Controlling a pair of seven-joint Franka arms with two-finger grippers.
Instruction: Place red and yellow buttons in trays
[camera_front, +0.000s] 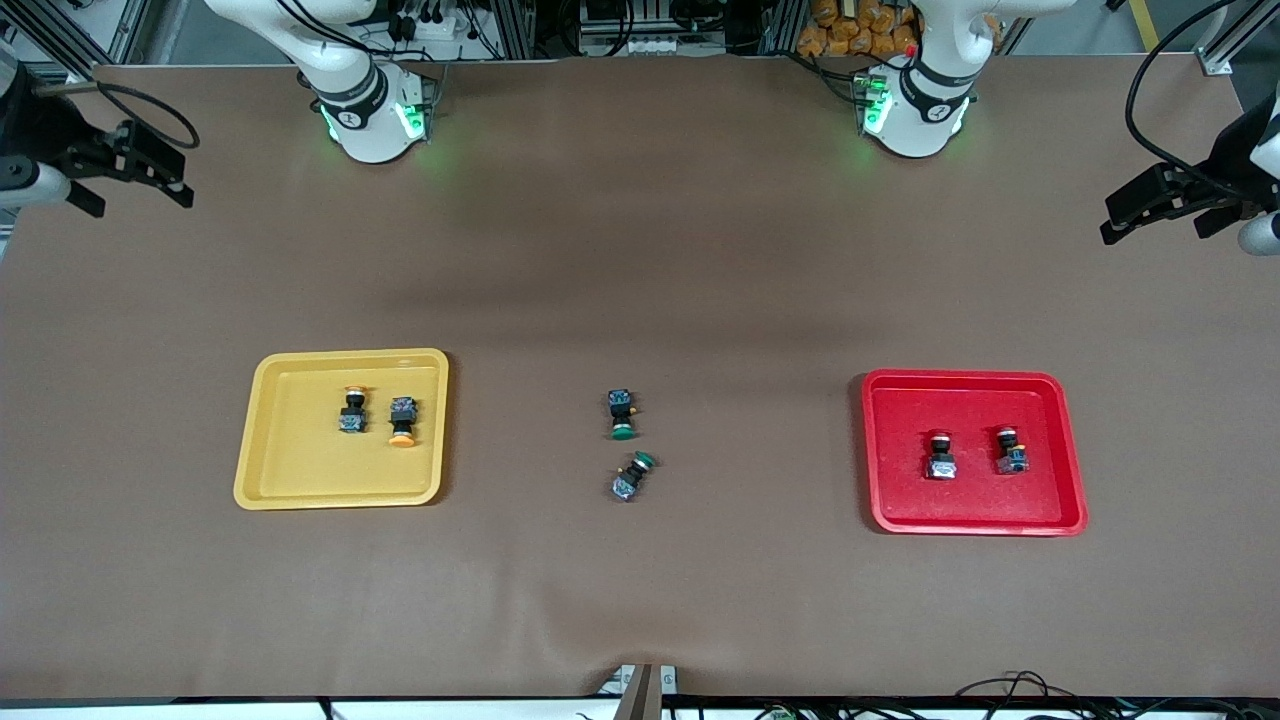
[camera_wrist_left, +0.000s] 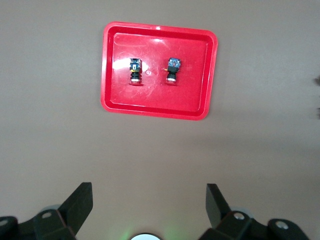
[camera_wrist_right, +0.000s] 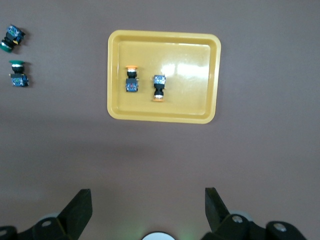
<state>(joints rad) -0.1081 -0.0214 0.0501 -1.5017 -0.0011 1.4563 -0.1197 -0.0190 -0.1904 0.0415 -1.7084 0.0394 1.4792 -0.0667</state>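
Note:
Two yellow-capped buttons (camera_front: 352, 410) (camera_front: 402, 421) lie in the yellow tray (camera_front: 262, 440) toward the right arm's end. Two red-capped buttons (camera_front: 940, 456) (camera_front: 1010, 450) lie in the red tray (camera_front: 1070, 450) toward the left arm's end. My right gripper (camera_front: 140, 198) is open and empty, raised at its end of the table; the right wrist view shows it (camera_wrist_right: 148, 200) high above the yellow tray (camera_wrist_right: 114, 75). My left gripper (camera_front: 1155, 232) is open and empty, raised at its end; the left wrist view shows it (camera_wrist_left: 149, 200) high above the red tray (camera_wrist_left: 107, 65).
Two green-capped buttons (camera_front: 621, 413) (camera_front: 632, 476) lie on their sides on the brown table between the trays, one nearer the front camera. They also show in the right wrist view (camera_wrist_right: 11, 38) (camera_wrist_right: 18, 74).

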